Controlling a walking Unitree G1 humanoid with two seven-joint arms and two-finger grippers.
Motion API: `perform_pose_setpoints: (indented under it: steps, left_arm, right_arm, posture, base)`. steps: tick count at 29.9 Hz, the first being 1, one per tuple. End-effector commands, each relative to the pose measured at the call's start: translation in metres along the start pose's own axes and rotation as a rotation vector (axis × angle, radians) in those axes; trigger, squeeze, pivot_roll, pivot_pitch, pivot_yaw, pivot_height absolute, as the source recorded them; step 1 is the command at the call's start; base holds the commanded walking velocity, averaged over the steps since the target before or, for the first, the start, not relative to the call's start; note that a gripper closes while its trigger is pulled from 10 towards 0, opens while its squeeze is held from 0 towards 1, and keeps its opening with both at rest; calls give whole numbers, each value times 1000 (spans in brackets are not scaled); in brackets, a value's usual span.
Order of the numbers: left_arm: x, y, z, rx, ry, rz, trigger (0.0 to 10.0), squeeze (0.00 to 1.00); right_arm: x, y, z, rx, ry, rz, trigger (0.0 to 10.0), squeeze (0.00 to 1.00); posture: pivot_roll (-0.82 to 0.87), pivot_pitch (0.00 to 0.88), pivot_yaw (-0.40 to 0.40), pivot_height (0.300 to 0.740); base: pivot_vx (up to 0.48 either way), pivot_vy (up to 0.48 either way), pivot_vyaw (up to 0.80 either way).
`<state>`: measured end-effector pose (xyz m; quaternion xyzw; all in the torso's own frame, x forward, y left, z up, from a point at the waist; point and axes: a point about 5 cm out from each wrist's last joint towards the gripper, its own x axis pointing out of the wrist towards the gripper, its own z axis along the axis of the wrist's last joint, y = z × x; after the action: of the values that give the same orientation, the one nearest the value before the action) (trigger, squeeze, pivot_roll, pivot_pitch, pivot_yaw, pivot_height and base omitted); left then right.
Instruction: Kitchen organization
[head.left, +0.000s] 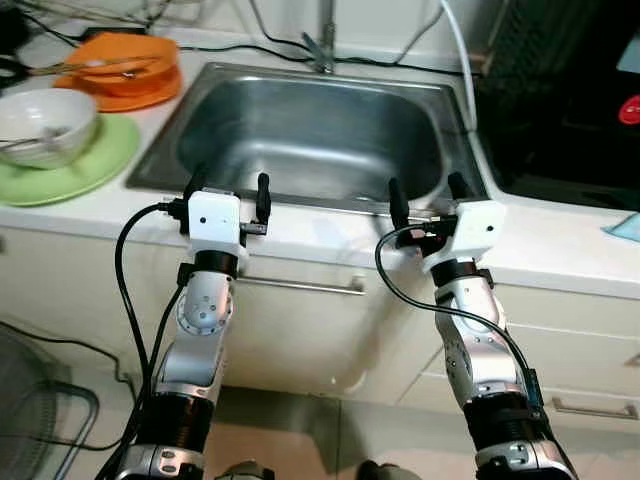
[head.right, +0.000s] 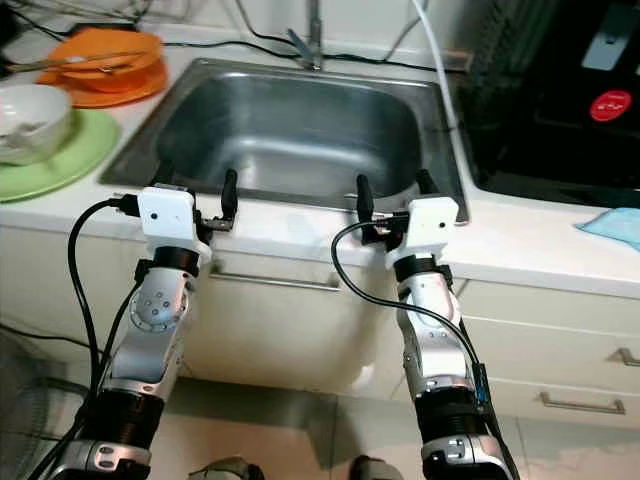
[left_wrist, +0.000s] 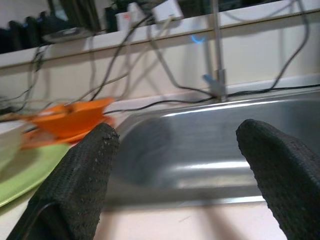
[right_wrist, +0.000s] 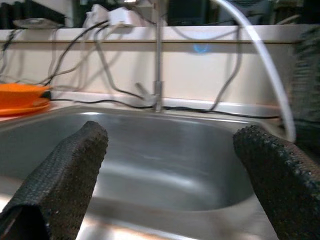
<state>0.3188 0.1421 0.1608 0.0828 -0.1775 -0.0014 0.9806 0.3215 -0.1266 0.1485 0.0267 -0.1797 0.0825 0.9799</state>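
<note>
A steel sink (head.left: 310, 135) is set in the white counter in front of me. Left of it a white bowl (head.left: 42, 125) with a utensil rests on a green plate (head.left: 95, 165), and behind those an orange bowl (head.left: 130, 60) sits on an orange plate (head.left: 125, 98). My left gripper (head.left: 229, 190) hovers open over the sink's front rim at the left. My right gripper (head.left: 428, 196) stands open over the front rim at the right. Nothing is between the fingers (left_wrist: 80, 185) of either gripper.
A tap (head.left: 325, 45) rises behind the sink, with cables along the back wall. A black appliance (head.left: 570, 110) stands to the right, and a blue cloth (head.left: 625, 227) lies at the far right edge. A drawer handle (head.left: 300, 286) runs below the counter front.
</note>
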Motion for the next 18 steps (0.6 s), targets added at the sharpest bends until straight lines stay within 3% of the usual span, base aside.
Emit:
perform_pose_setpoints:
  steps: [1,4,14,18]
  left_arm:
    - [2,1,2,-2,0,-3,10000,0]
    - [2,1,2,-1,2,-3,10000,0]
    - [2,1,1,1,7,-2,10000,0]
    - [2,1,1,1,7,-2,10000,0]
  right_arm:
    - [0,-1,0,11,10,-3,10000,0]
    - [0,-1,0,9,10,-2,10000,0]
    - [0,0,-2,2,22,-1,10000,0]
    - [0,-1,-2,6,31,-2,10000,0]
  posture:
    - [34,110,-29,740]
    - [35,111,-29,740]
    - [34,111,-28,740]
    - [34,111,-28,740]
  base:
    - [0,409,-800]
    - [0,405,-731]
    - [0,408,0]
    - [0,411,-800]
